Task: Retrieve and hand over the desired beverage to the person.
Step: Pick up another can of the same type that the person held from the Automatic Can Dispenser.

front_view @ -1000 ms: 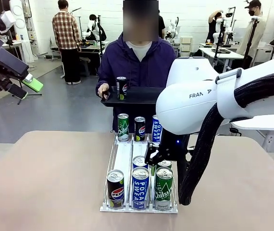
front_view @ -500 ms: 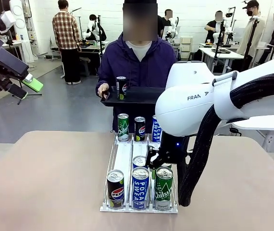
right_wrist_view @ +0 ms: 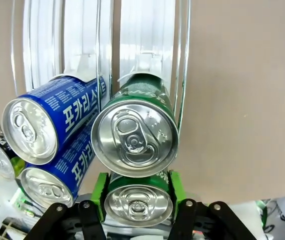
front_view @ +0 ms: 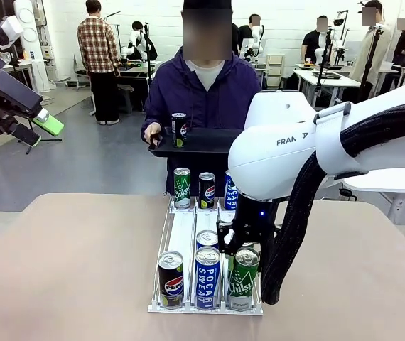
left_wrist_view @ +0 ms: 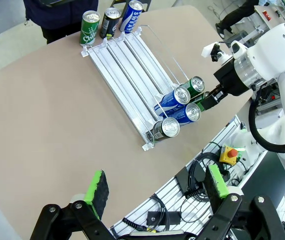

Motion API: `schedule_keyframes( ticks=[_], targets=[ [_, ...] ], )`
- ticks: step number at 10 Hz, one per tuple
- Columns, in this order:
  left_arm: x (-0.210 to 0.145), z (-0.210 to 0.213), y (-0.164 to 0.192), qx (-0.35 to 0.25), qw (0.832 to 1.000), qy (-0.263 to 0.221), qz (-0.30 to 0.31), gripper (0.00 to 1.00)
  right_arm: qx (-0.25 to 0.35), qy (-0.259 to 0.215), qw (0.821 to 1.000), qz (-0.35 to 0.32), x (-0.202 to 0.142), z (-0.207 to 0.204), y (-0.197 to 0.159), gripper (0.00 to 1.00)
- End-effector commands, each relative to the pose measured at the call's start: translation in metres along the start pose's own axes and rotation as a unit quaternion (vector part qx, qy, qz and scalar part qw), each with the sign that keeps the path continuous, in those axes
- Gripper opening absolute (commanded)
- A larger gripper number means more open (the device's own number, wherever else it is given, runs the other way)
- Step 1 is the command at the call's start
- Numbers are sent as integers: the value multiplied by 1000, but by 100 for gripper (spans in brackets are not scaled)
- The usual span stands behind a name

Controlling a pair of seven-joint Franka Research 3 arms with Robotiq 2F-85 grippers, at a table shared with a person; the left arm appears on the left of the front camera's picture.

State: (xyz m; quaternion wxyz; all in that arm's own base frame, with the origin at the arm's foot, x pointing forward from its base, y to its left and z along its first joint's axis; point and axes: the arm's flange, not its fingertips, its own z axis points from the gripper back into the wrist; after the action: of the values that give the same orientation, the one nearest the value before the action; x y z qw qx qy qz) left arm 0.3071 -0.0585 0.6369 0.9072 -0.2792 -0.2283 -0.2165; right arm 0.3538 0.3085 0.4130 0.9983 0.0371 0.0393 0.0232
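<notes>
**Front view:** the right gripper (front_view: 239, 250) stands directly over the tilted green cylindrical aluminium can (front_view: 242, 283), at the near end of the white wire rack (front_view: 181, 238). The person in a dark purple jacket (front_view: 202, 92) waits well beyond the gripper.

**Left wrist view:** the left gripper (left_wrist_view: 156, 187) is released, high above the beige desk (left_wrist_view: 47, 110).

**Right wrist view:** the green pads (right_wrist_view: 101, 192) press both flanks of the can (right_wrist_view: 138, 202), so the right gripper is grasping it. A second green can (right_wrist_view: 135, 140) lies just beyond. Advisable: lift straight up, clearing the rack wires, before carrying the can across.
</notes>
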Motion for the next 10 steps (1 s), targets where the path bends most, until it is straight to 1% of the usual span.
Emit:
schedule_keyframes(
  ticks=[1, 2, 3, 4, 5, 6, 7, 9, 10],
  targets=[
    [0, 1, 0, -3, 1000, 1, -1, 100, 6, 31, 999, 4, -1, -5, -2, 6],
    [0, 1, 0, -3, 1000, 1, -1, 100, 5, 33, 999, 3, -1, -5, -2, 2],
    [0, 1, 0, -3, 1000, 1, -1, 100, 4, 31, 1000, -2, -2, -2, -2, 0],
    [0, 1, 0, -3, 1000, 1, -1, 100, -1, 30, 999, -21, -6, 10, -2, 0],
    [0, 1, 0, -3, 1000, 1, -1, 100, -1, 31, 999, -22, -17, 34, 0, 0],
    [0, 1, 0, -3, 1000, 1, -1, 100, -6, 11, 1000, -25, -30, 66, 3, 0],
    [0, 1, 0, -3, 1000, 1, -1, 100, -25, -8, 999, -27, -46, 102, 8, 0],
    [0, 1, 0, -3, 1000, 1, -1, 100, -35, -1, 998, -48, -52, 168, 18, 0],
    [0, 1, 0, -3, 1000, 1, -1, 100, -40, -11, 998, -46, -56, 198, 25, 0]
  ],
)
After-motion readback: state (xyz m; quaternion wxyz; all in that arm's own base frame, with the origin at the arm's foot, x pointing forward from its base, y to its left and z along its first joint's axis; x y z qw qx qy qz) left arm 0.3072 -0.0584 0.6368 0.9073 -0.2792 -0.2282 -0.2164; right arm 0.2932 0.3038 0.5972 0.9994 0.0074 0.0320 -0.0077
